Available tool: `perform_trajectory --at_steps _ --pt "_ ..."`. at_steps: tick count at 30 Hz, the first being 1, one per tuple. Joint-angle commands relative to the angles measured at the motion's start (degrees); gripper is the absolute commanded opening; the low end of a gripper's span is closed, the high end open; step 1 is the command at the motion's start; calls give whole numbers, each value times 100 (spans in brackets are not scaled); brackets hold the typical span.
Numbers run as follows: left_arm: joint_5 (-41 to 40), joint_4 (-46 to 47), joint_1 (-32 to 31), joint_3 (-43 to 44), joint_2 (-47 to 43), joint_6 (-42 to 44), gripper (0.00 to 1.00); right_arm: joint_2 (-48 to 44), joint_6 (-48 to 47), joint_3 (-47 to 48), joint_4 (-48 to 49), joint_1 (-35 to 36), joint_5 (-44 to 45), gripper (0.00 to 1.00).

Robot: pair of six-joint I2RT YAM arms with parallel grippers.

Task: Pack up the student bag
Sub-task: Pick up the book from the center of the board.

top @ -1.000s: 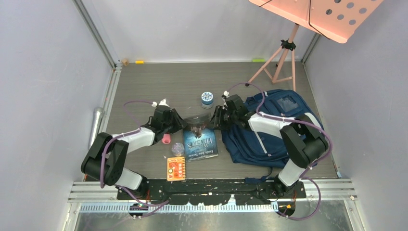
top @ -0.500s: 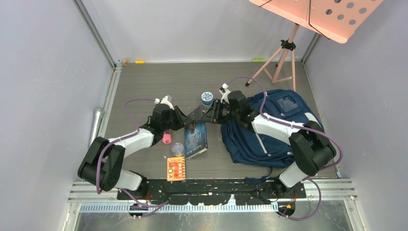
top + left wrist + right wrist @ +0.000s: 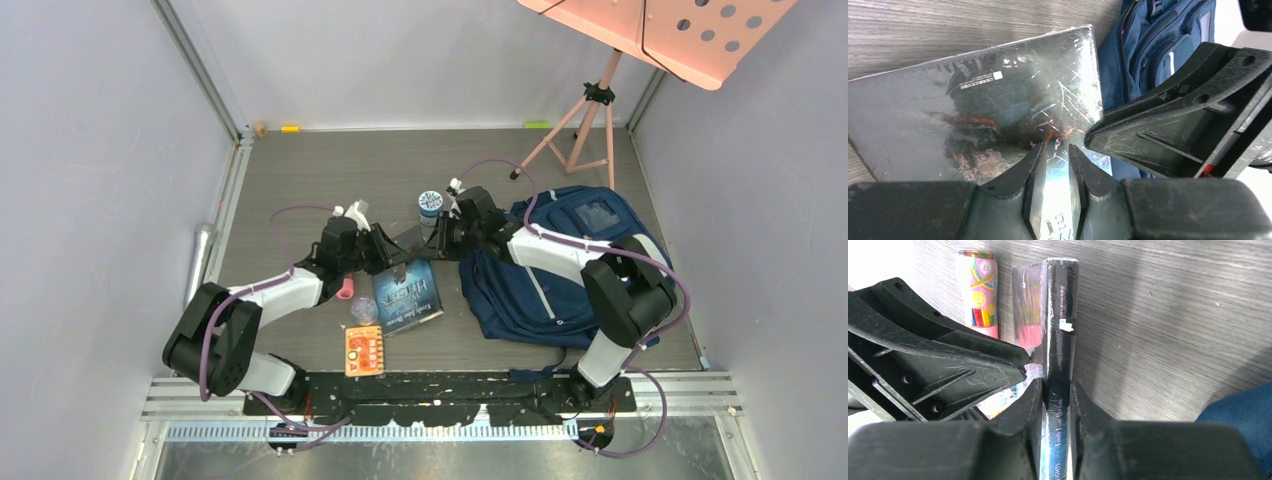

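A shrink-wrapped book (image 3: 410, 300) with a dark and blue cover sits tilted left of the student bag (image 3: 560, 275), its far end raised. My right gripper (image 3: 432, 243) is shut on that far end. In the right wrist view its jaws (image 3: 1055, 382) press both sides of the book's spine (image 3: 1060, 315). My left gripper (image 3: 393, 252) meets the same end from the left. In the left wrist view, the left gripper (image 3: 1058, 146) hovers over the glossy cover (image 3: 973, 100), jaws a narrow gap apart with nothing between them. The navy bag (image 3: 1148, 45) lies flat on its back.
A pink patterned tube (image 3: 346, 288) (image 3: 978, 295) lies left of the book. A clear ball (image 3: 363, 310) and an orange card (image 3: 365, 350) lie nearer the bases. A blue-lidded jar (image 3: 431, 203) stands behind the grippers. A pink music stand (image 3: 600, 100) rises at back right.
The book lay flat a second ago, then stood steeply on edge, and now leans tilted. The right jaws have narrowed onto its spine. Both grippers have risen slightly.
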Motion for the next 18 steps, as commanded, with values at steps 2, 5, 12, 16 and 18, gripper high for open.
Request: perform_trajectory --at_steps 2,5,12,16,18 --pt "170 257 -28 36 -69 0 25 -110 221 119 851 91 -289 6" --pt "143 -29 -26 193 -247 172 27 -275 37 196 593 91 -143 1" --pt "-391 -1836 -26 1065 -1067 1006 50 -802 -830 1069 -1572 87 654 1" --pt "-600 -2468 -26 1375 -1415 1149 66 -661 -1324 2037 -3196 137 1272 1" --pt "-625 -2541 -26 1414 -1536 1054 71 -610 -1474 2377 -3596 227 1567 1"
